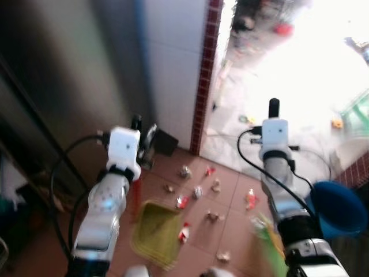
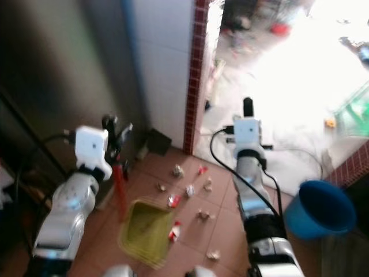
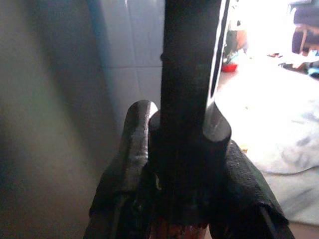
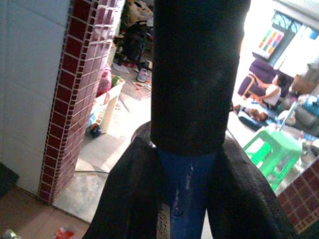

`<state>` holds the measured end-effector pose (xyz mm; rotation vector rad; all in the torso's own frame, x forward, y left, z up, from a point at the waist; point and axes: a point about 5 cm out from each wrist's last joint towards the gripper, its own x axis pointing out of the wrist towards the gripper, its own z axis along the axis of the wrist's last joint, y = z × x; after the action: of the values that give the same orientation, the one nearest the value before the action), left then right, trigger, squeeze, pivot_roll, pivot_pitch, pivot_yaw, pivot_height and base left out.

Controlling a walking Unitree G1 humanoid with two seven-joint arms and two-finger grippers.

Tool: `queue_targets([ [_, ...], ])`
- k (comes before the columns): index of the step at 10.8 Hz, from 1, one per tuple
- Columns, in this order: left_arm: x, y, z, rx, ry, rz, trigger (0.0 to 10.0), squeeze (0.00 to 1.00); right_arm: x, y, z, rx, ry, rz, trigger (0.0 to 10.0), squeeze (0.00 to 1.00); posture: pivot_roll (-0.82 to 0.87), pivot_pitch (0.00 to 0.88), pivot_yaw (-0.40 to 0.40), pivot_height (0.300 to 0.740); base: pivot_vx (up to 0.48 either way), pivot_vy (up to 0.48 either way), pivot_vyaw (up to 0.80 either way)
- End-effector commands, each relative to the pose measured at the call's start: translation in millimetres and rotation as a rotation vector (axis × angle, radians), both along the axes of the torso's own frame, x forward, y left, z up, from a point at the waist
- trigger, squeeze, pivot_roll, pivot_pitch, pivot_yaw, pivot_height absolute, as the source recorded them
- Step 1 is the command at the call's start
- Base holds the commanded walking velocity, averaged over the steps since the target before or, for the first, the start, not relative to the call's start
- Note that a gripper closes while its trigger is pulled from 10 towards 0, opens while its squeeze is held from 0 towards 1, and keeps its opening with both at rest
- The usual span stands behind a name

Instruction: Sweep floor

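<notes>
Reddish-brown floor tiles [image 1: 228, 222] run up to a white tiled wall [image 1: 173, 69] edged with a dark red mosaic strip [image 1: 203, 86]; beyond it a doorway opens onto a very bright room.

Left pincer [image 3: 179, 164]: its two black fingers [image 3: 124, 164] are clamped on a black grip that caps a red handle [image 2: 120, 193]. That handle drops from the pincer to a yellow-green plastic dustpan [image 1: 154, 231] standing on the tiles just below and in front of it.

Right pincer [image 4: 187, 164]: its fingers are closed around a blue pole topped with a black sleeve [image 4: 197, 69], the sleeve's end rising above the wrist [image 1: 274, 108].

Scattered scraps of litter [image 1: 199, 191], red, white and tan wrappers, lie on the tiles between the two pincers, a few touching the dustpan's open edge. Right of the right arm stands a round blue plastic bucket [image 1: 337, 209]. Past that pincer, through the doorway, stands a green plastic stool [image 4: 276, 149] and a person sits on a purple seat [image 4: 269, 92].
</notes>
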<state>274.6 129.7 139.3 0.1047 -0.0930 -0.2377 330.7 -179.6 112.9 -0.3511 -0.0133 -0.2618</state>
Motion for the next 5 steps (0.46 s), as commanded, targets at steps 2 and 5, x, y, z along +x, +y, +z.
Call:
queue_targets([
  [2, 1.4, 5.4, 3.1, 0.014, -0.033, -0.001, 10.0, 0.0, 3.5, 6.9, 6.3, -0.005, -0.02, 0.012, 10.0, 0.0, 0.07, 0.0, -0.059, 0.74, 0.0, 0.0, 0.0],
  [5, 4.7, 10.3, -10.3, 0.053, 0.008, 0.019, 10.0, 0.0, 1.9, 3.3, 3.3, -0.002, -0.003, 0.0, 10.0, 0.0, 0.07, 0.0, -0.064, 0.74, 0.0, 0.0, 0.0],
])
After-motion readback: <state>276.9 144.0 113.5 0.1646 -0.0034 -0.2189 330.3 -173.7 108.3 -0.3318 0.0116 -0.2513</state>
